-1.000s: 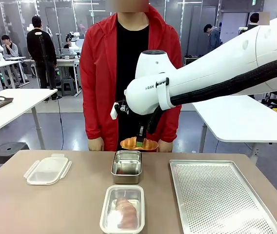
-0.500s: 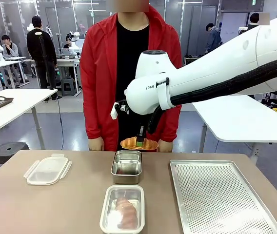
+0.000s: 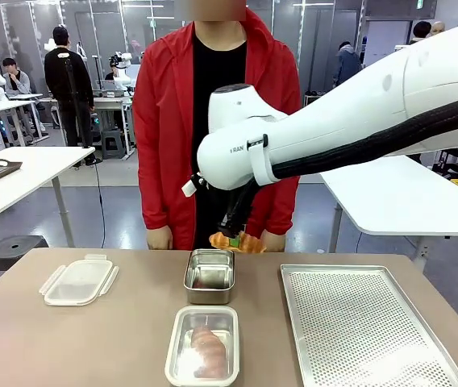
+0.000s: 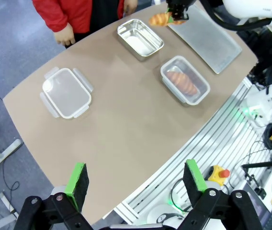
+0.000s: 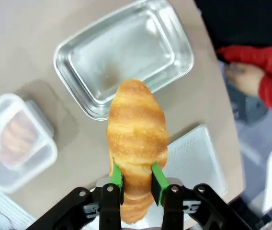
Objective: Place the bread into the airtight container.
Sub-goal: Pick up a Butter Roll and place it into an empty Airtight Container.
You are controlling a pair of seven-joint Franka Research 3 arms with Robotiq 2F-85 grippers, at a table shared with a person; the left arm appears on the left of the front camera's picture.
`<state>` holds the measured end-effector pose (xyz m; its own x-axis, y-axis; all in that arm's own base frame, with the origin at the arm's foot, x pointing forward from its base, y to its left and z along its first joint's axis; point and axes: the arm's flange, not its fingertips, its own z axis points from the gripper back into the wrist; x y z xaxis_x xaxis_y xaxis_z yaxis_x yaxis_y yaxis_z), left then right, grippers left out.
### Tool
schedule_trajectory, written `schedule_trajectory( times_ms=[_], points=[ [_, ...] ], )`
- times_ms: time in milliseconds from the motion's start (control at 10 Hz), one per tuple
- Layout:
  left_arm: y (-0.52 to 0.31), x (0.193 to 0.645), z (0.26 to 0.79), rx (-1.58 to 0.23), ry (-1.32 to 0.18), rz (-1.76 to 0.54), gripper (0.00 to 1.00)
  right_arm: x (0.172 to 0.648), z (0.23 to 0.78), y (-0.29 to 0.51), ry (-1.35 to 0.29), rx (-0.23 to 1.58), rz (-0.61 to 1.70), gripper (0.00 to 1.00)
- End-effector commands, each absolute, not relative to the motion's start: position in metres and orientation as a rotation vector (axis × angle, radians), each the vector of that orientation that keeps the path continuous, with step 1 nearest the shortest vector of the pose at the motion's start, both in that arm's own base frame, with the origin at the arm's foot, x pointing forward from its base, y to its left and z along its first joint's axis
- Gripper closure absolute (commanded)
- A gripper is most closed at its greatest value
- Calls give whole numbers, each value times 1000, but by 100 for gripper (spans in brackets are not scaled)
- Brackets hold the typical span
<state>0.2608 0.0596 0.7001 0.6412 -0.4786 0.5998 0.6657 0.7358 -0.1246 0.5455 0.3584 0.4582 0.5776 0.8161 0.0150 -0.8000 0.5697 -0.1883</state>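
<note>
Bread point(image 5: 137, 129) is held by its lower end between the green pads of the right gripper point(image 5: 137, 178), which is squeezed shut on it.

In the front view, the airtight container point(image 3: 202, 345) is seen nearest, at the bottom middle. Its lid point(image 3: 78, 280) is set apart at the left, and another bread point(image 3: 210, 351) is already laid inside. The steel tray point(image 3: 210, 274) is placed just behind the container. The bread is held in the air above the tray's far edge, a little to the right, and nothing is touched by it. The person's hand point(image 3: 160, 238) is seen farthest back.

Since half a second ago, the right wrist has been swung toward the left of the frame and turned. The bread has been moved a little right and down, and tipped. The carry is judged to have begun. The bread must yet be brought over the tray, toward the bottom of the frame, and lowered.

In the right wrist view, the long axis runs up the frame, and the free round end is pointed at the steel tray. In the front view the bread is laid mostly across the frame.

The left gripper point(image 4: 136, 177) is spread wide, and nothing is held in it.
</note>
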Motion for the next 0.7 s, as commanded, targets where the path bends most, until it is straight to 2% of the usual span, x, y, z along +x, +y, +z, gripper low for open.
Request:
schedule_trajectory(
  times_ms=[0,300,600],
  points=[
    [60,261,701,-361,-577,-682,0,554,453,392,-30,-166,614,74],
    [60,261,701,-361,-577,-682,0,566,437,408,-78,-139,175,74],
    [60,261,701,-361,-577,-682,0,576,415,424,-161,-159,47,74]
  ],
)
